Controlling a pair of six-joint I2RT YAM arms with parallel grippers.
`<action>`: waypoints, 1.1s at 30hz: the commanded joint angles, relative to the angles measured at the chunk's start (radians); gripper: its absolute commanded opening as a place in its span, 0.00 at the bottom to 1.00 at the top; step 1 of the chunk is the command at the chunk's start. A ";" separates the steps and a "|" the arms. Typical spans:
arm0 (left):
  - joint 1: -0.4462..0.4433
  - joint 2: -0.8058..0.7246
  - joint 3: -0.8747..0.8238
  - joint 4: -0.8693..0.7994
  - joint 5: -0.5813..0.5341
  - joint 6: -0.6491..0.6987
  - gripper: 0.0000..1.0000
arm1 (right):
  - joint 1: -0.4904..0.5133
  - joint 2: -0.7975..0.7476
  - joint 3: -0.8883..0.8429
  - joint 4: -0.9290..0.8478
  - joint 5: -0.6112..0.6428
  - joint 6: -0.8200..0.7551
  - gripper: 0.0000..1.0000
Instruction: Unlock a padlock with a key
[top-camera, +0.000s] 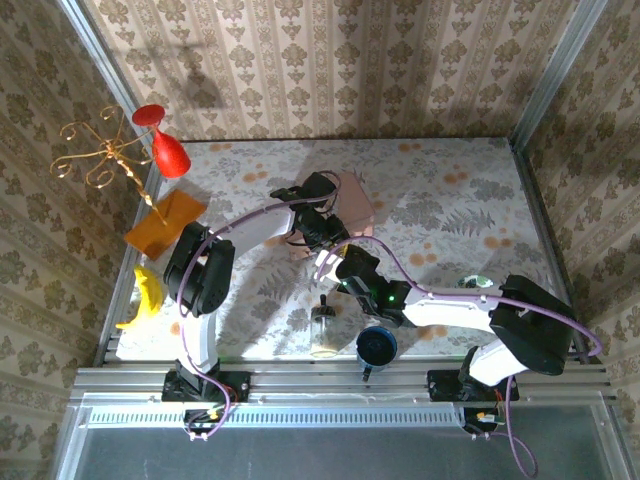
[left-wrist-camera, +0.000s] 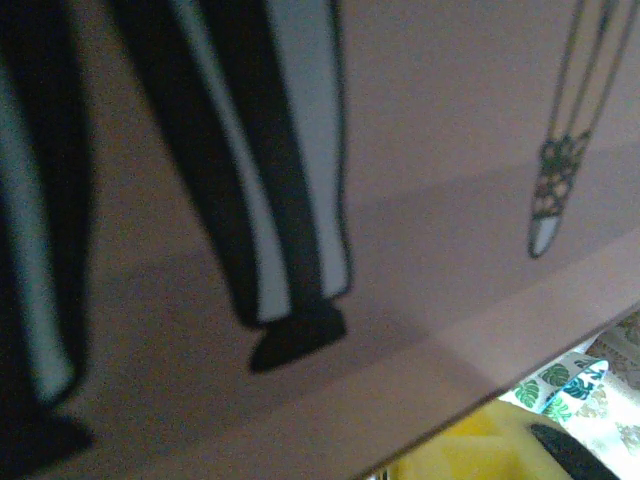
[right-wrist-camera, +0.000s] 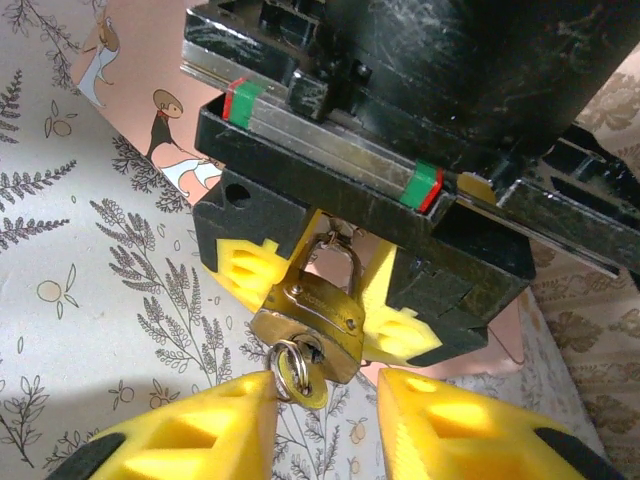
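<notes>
A small brass padlock (right-wrist-camera: 305, 318) with a silvery shackle hangs in the air, and my left gripper (right-wrist-camera: 322, 285) is shut on its top from above. A key (right-wrist-camera: 305, 380) on a silver ring sticks out of the keyhole in its underside. My right gripper (right-wrist-camera: 325, 395) comes in from the side with its yellow fingers apart. The key's head lies against the left finger (right-wrist-camera: 235, 410) and is well short of the right one. From above, the left gripper (top-camera: 325, 232) and the right gripper (top-camera: 338, 262) meet at mid-table.
A pink picture box (top-camera: 355, 200) lies just behind the grippers, close under the left wrist (left-wrist-camera: 420, 150). A small glass jar (top-camera: 322, 330) and a blue cup (top-camera: 377, 345) stand near the front edge. A red wine glass (top-camera: 165, 148), gold stand (top-camera: 100, 160), orange sheet (top-camera: 165, 220) and banana (top-camera: 145, 295) are at the left.
</notes>
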 joint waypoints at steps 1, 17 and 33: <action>0.001 -0.003 0.057 0.023 0.053 0.019 0.00 | 0.007 0.020 0.026 0.005 0.015 0.002 0.32; -0.003 -0.003 0.058 0.030 0.057 0.016 0.00 | 0.003 0.057 0.040 0.002 0.021 0.028 0.16; -0.007 -0.004 0.040 0.098 0.068 -0.032 0.00 | -0.005 0.087 0.073 -0.108 0.030 0.310 0.00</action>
